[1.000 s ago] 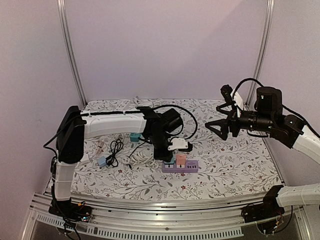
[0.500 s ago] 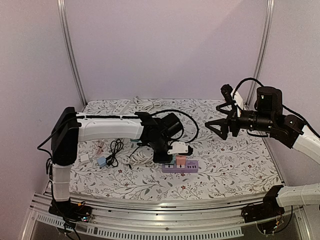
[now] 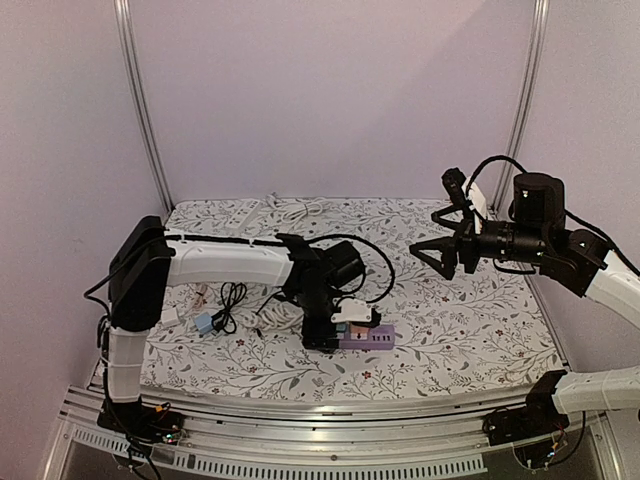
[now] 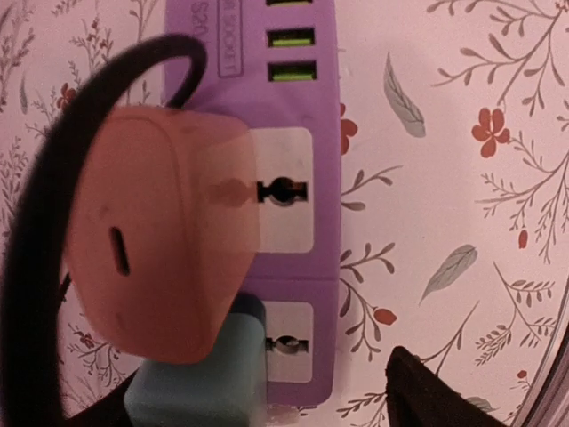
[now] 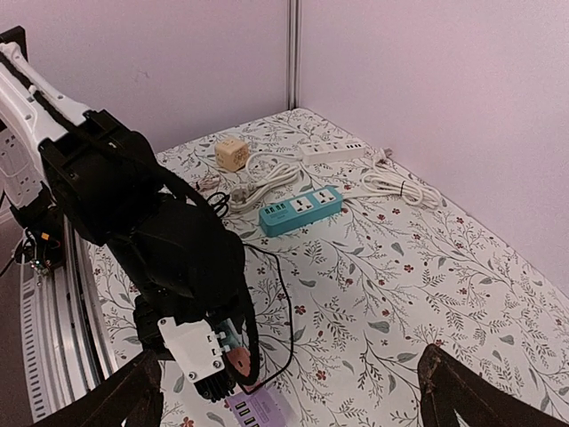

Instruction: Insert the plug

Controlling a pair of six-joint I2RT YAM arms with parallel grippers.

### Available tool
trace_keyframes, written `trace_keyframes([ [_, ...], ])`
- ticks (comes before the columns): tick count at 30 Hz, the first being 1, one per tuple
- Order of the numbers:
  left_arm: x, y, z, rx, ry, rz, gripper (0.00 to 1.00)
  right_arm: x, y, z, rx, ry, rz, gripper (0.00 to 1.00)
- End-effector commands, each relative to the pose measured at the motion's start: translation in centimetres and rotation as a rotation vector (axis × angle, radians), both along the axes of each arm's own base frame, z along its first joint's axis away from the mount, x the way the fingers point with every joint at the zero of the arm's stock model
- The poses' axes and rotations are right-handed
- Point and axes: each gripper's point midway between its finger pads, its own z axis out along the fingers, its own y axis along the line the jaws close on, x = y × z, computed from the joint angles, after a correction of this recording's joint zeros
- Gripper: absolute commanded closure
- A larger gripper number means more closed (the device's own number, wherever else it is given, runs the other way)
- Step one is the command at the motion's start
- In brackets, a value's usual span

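A salmon-pink plug (image 4: 160,240) stands on the purple power strip (image 4: 293,222), covering the left side of a socket; its prongs are hidden. A teal plug (image 4: 200,382) sits in the strip beside it. My left gripper (image 4: 258,391) hangs low over the strip (image 3: 372,340), open. One fingertip (image 4: 427,396) stands clear to the right of both plugs. In the top view the left gripper (image 3: 335,335) hides most of the pink plug (image 3: 357,328). My right gripper (image 3: 430,250) hovers open and empty, high at the right, as its own view (image 5: 293,400) also shows.
A teal power strip (image 5: 300,210) and a white power strip (image 5: 333,149) with coiled white cords lie at the back, and a beige cube adapter (image 5: 230,153) at the left. A small black cable (image 3: 232,300) and a blue adapter (image 3: 205,322) lie in front of the left forearm.
The left gripper has come down and forward over the purple strip, and its jaws have spread apart from the teal plug. The right arm has not moved.
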Motion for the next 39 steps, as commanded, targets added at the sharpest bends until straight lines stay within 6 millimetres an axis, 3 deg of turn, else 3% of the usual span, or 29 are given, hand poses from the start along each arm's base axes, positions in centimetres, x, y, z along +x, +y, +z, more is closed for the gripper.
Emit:
trace_keyframes([
  [1,-1.0,1.4,-0.5,0.042,0.055,-0.004,0.01,0.1,0.0,0.8,0.022,-0.015,0.003,0.01],
  [7,0.4,0.2,3.4,-0.069,-0.020,0.018,0.01,0.2,0.2,0.7,0.020,-0.007,0.009,0.01],
  [14,2.1,1.7,6.8,-0.154,-0.067,0.066,0.00,0.6,0.5,-0.6,-0.011,0.013,0.011,0.01],
  [17,2.0,2.3,8.2,-0.204,-0.089,0.076,0.00,0.8,0.6,-3.6,-0.088,0.015,0.038,0.01],
  [19,2.0,2.9,8.9,-0.244,-0.101,0.106,0.01,0.5,1.3,-7.4,-0.172,0.044,0.111,0.01],
  [23,4.1,5.0,11.9,-0.407,-0.159,0.280,0.01,-2.4,3.4,-13.7,-0.317,0.077,0.332,0.01],
  [26,5.0,7.4,13.8,-0.502,-0.212,0.372,0.00,-4.2,2.9,-18.6,-0.516,0.007,0.398,0.01],
  [28,5.7,8.6,15.0,-0.536,-0.299,0.407,0.01,-4.0,2.7,-20.3,-0.585,-0.023,0.435,0.01],
  [33,7.4,10.2,18.7,-0.617,-0.428,0.505,0.00,-0.5,2.9,-23.8,-0.750,-0.020,0.384,0.01],
  [39,7.7,12.5,21.7,-0.703,-0.541,0.559,0.01,-0.9,3.6,-27.0,-0.880,0.087,0.509,0.02],
])
